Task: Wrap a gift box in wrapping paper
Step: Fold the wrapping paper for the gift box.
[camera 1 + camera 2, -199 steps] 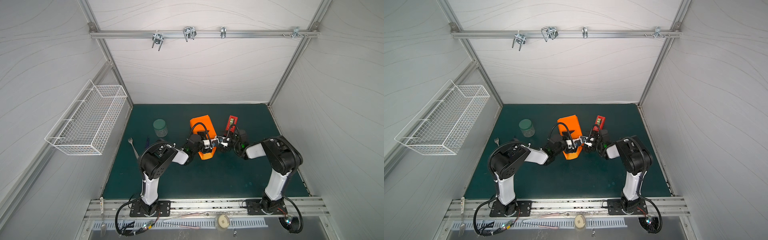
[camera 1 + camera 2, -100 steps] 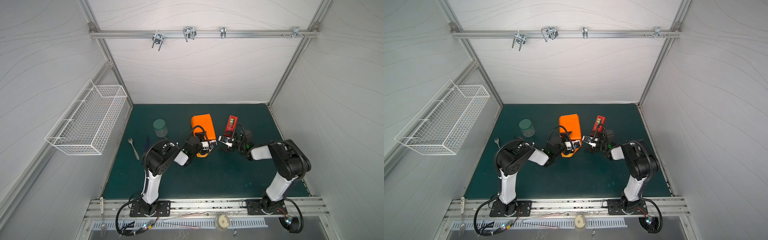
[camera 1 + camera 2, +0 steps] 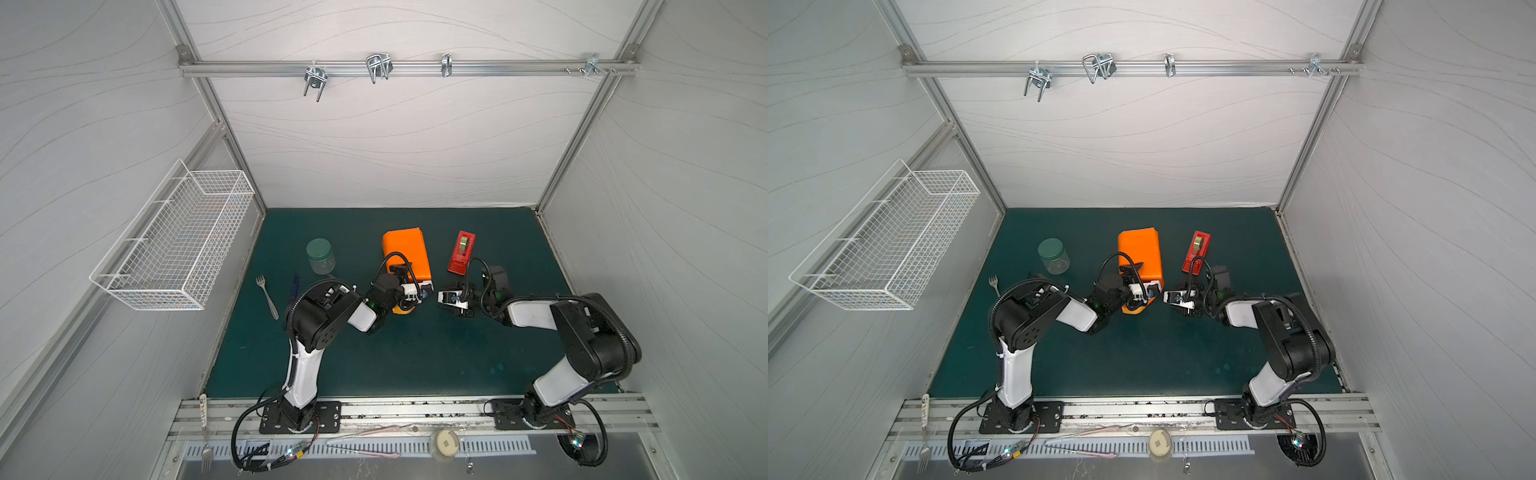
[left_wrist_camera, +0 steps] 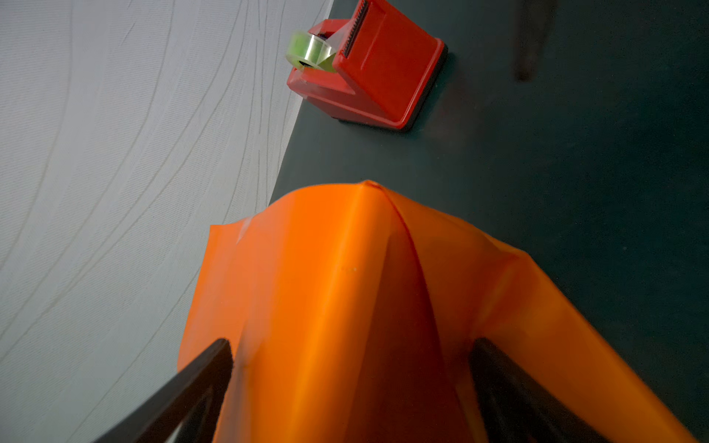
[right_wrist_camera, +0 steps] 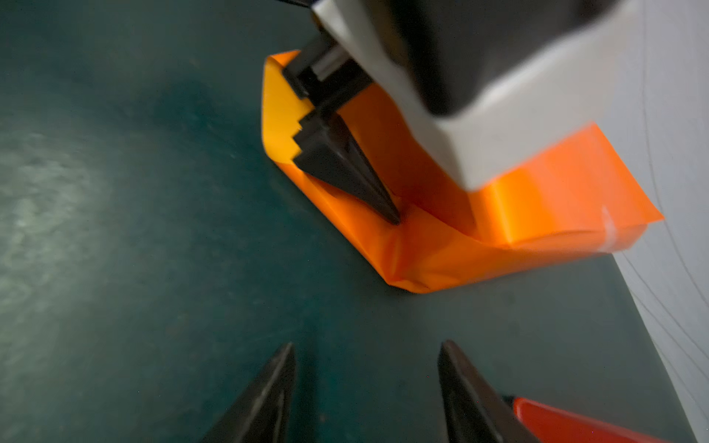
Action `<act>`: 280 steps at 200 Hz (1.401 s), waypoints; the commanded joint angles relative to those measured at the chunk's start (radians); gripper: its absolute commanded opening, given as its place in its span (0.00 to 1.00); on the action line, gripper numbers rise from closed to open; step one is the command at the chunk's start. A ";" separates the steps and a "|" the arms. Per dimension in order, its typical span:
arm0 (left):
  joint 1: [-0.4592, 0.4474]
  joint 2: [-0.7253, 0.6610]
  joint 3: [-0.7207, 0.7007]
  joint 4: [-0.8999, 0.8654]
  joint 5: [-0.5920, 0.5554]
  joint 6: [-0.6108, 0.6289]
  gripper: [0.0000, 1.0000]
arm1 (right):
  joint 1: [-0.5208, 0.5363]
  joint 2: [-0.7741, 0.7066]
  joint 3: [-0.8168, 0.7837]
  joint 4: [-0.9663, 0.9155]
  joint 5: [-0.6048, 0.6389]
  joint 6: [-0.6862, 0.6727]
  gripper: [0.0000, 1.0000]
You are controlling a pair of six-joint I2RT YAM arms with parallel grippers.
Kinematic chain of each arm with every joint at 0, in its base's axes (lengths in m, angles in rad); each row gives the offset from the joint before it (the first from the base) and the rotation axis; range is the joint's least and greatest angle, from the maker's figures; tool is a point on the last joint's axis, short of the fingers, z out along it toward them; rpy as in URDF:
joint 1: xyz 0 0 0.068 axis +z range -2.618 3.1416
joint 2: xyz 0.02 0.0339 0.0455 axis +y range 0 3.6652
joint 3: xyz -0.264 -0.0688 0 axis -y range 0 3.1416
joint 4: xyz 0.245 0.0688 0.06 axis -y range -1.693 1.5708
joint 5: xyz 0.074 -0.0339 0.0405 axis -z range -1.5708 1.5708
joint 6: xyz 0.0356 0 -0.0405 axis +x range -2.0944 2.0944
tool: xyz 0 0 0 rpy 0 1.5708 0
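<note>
The table (image 3: 415,353) is lying mostly bare toward me, leaving both arms open room. The wrapping paper (image 3: 409,253) is sitting mid-table, covering the gift box, which is hiding underneath. I judge the main wrap done, with the near end's flaps left to fold and tape. My left tool (image 4: 351,341) is straddling that end, spread wide, one fingertip (image 5: 391,218) pressing the flap. My right tool (image 5: 366,345) is hovering apart, half spread, gripping nothing, the tape dispenser (image 3: 462,251) standing just beside it.
</note>
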 commanded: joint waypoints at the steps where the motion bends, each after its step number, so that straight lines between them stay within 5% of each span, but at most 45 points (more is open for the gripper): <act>1: 0.003 -0.006 0.006 0.025 -0.007 0.005 0.99 | 0.040 0.034 0.011 -0.015 -0.025 -0.093 0.58; 34: 0.004 -0.001 0.000 0.032 -0.005 0.005 0.99 | 0.077 0.109 -0.006 0.127 0.035 -0.143 0.48; 80: 0.003 0.001 -0.010 0.036 0.001 0.005 0.99 | 0.102 0.152 -0.045 0.306 0.093 -0.169 0.14; 113: 0.004 0.003 -0.007 0.038 0.000 -0.022 0.99 | 0.129 0.194 -0.054 0.426 0.161 -0.159 0.01; 188: 0.003 0.000 -0.006 0.032 0.004 -0.034 0.99 | 0.155 0.320 -0.043 0.653 0.252 -0.168 0.00; 280: 0.003 -0.016 0.000 0.006 0.010 -0.047 0.99 | 0.164 0.416 -0.010 0.594 0.224 -0.294 0.00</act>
